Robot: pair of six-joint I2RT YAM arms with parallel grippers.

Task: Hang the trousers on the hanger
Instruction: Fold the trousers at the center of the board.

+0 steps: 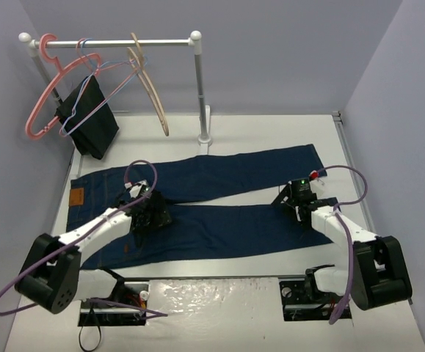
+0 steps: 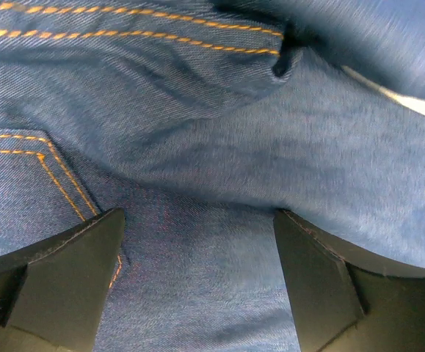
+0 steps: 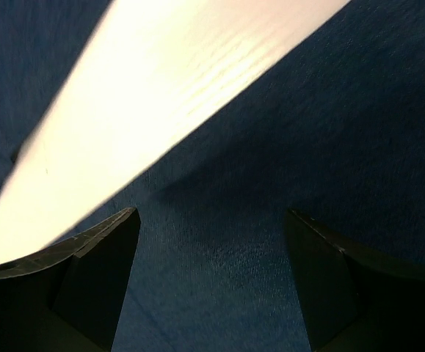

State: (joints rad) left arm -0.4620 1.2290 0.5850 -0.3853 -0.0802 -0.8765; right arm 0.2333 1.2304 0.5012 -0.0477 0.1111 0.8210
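Observation:
The dark navy trousers point(image 1: 219, 198) lie flat across the table, waist at the left, both legs running right. The tan wooden hanger point(image 1: 147, 81) hangs on the rail at the back. My left gripper point(image 1: 152, 218) is open, low over the near leg close to the crotch; its wrist view shows denim point(image 2: 197, 183) with orange stitching between the spread fingers point(image 2: 65, 279). My right gripper point(image 1: 294, 204) is open, low over the near leg's upper edge; its wrist view shows dark denim point(image 3: 271, 183) and a strip of white table point(image 3: 168, 81).
A white clothes rail point(image 1: 109, 44) with its post point(image 1: 200, 95) stands at the back. On it hang a pink plastic hanger point(image 1: 42, 103), thin wire hangers point(image 1: 98, 77) and a black cloth point(image 1: 89, 117). Grey walls close in left and right.

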